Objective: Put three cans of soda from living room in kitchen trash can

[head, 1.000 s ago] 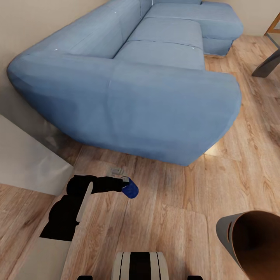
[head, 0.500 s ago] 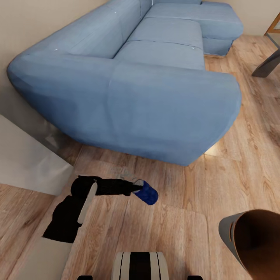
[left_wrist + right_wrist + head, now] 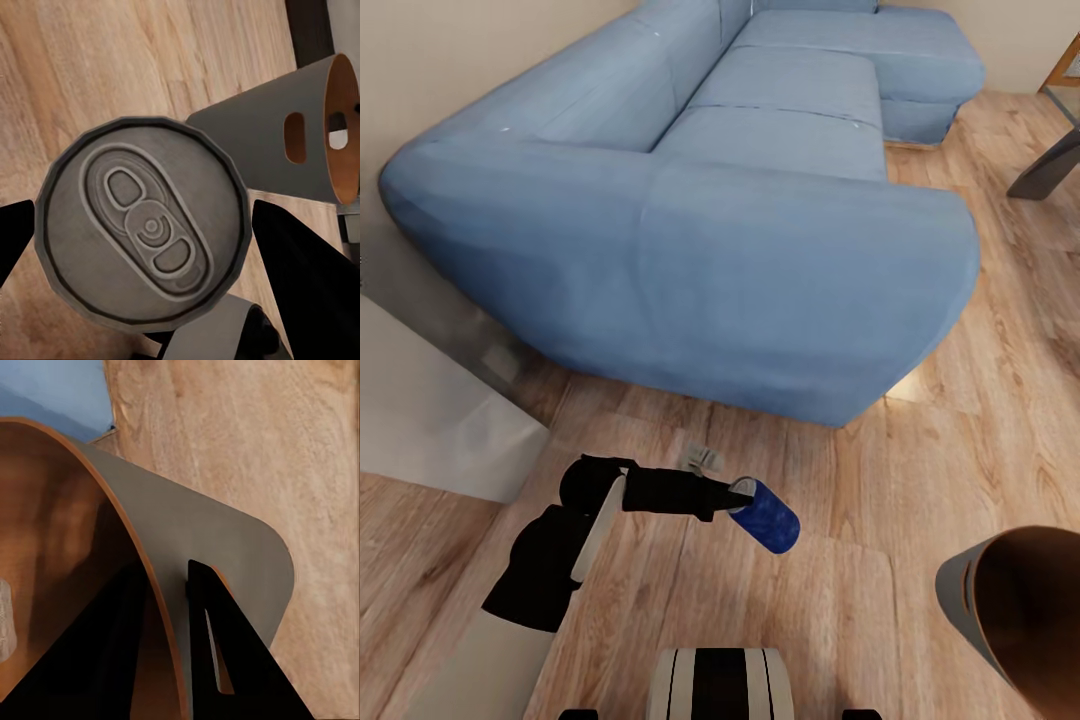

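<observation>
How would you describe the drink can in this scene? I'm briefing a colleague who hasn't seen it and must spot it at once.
Start from the big blue fabric sofa on the light wood plank floor. In front of it, the robot's black left gripper holds a small deep blue cylindrical can with a silver pull-tab top, tilted above the floor. The grey bin with its brown inside, to its right, is much bigger.

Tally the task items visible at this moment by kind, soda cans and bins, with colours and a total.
Soda cans: 1, the blue can held in the left gripper.
Bins: 1, the grey trash can gripped at its rim by the right gripper.
Total: 2.
</observation>
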Available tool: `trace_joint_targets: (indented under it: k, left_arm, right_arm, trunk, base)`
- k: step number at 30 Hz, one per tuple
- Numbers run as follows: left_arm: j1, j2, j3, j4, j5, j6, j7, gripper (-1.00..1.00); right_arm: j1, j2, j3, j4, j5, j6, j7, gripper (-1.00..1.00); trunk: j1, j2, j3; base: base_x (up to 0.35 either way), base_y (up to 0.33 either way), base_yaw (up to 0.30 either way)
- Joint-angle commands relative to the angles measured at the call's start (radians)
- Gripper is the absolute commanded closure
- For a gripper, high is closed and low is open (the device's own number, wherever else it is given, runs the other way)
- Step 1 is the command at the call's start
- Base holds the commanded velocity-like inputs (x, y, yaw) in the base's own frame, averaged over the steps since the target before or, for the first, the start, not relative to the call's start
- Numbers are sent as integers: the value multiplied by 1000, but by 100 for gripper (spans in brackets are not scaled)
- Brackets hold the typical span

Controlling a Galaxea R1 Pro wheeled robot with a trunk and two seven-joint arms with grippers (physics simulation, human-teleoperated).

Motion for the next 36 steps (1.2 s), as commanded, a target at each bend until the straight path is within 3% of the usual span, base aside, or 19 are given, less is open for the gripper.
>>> trace_joint_targets:
  k: [1,36]
  left_arm:
    - [0,0,1,2,0,0,2,100]
    - [0,13,-12,17,4,1,-3,100]
  right_arm:
    - [0,-1,-1,0,-12,17,2,100]
    - [0,-5,-7,0,-3,13,-1,100]
  trunk:
    - [0,0,1]
    - [0,0,58]
  base:
    - [0,0,0]
    - [0,0,60]
